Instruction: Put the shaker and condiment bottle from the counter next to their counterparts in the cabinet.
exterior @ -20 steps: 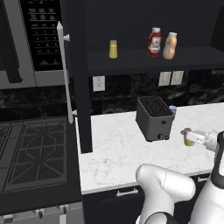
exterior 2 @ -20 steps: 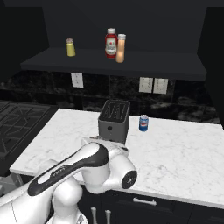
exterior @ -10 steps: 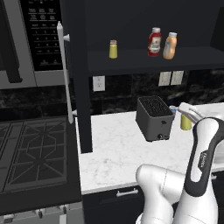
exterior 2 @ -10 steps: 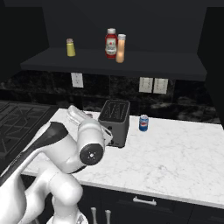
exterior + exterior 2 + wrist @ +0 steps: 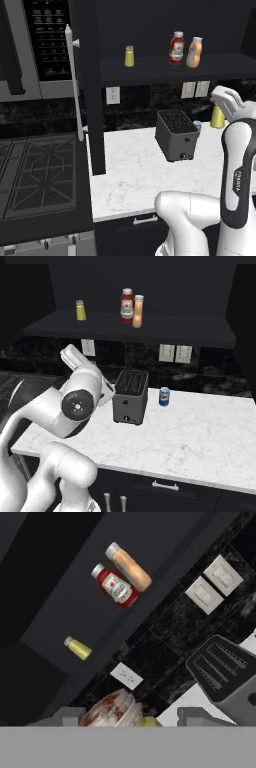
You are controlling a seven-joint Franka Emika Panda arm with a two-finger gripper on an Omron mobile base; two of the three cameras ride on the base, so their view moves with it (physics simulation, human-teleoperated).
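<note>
You see the cabinet [image 5: 95, 85] shelf carrying the condiment bottle [image 5: 194, 52] close beside the ketchup bottle [image 5: 176, 48], with the grey-capped shaker [image 5: 129, 56] toward nine o'clock. Your gripper [image 5: 129, 721] is clamped on the shaker [image 5: 217, 117], raised above the counter [image 5: 135, 170] at the toaster's [image 5: 175, 135] three o'clock.

Claw [image 5: 129, 719] carried shaker [image 5: 217, 117] higher, tilting toward cabinet [image 5: 165, 70].

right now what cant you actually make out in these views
- Gripper: in the hand view only its tips show; the arm hides the jaws in the left base view.
- Shaker: the arm covers its top in the left base view; the hand view shows little beyond its cap.
- Blue can: print too small to read; the toaster hides most of it in the left base view.
</note>
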